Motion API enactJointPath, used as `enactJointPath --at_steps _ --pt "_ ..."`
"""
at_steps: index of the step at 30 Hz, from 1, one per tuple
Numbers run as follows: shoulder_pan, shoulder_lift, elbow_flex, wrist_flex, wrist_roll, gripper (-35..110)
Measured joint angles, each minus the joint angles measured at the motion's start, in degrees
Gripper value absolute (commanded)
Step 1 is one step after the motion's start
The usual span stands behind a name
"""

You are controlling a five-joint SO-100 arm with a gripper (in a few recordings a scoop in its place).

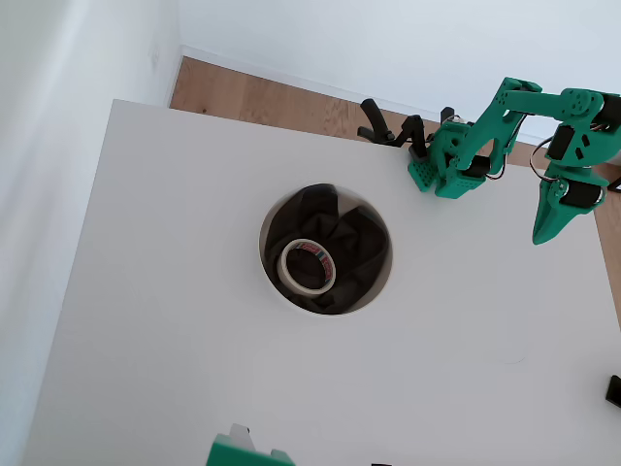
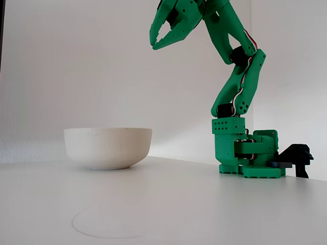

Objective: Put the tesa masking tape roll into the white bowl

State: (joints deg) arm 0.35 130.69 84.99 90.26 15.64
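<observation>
From above, the tesa masking tape roll (image 1: 308, 265) lies flat on the dark cloth (image 1: 349, 254) inside the white bowl (image 1: 384, 283), a little left of the bowl's middle, its hole facing up. Well off to the right, the green gripper (image 1: 551, 225) hangs near the table's right edge. In the fixed view it (image 2: 159, 42) is raised high, tips nearly together, holding nothing. The placing looks done; 2 arms are here.
</observation>
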Motion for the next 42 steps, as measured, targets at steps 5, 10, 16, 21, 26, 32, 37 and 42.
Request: enactJointPath --at_steps 5,10,16,21,26,32,37,42 --pt "2.72 14.59 27.07 -11.07 -2.72 -8" --pt "2.99 27.60 49.13 -19.34 -5.27 -8" --pt "0.62 43.59 66.71 -20.57 -5.54 -8" --pt "-0.26 59.94 77.26 -15.73 -5.62 -8" --pt "0.00 62.75 81.39 -13.45 -5.62 -8" --pt "-1.93 62.75 81.65 -12.48 -5.80 -8" --pt "-2.37 62.75 81.65 -11.60 -5.80 -8" --pt "-2.72 62.75 81.65 -11.43 -5.80 -8"
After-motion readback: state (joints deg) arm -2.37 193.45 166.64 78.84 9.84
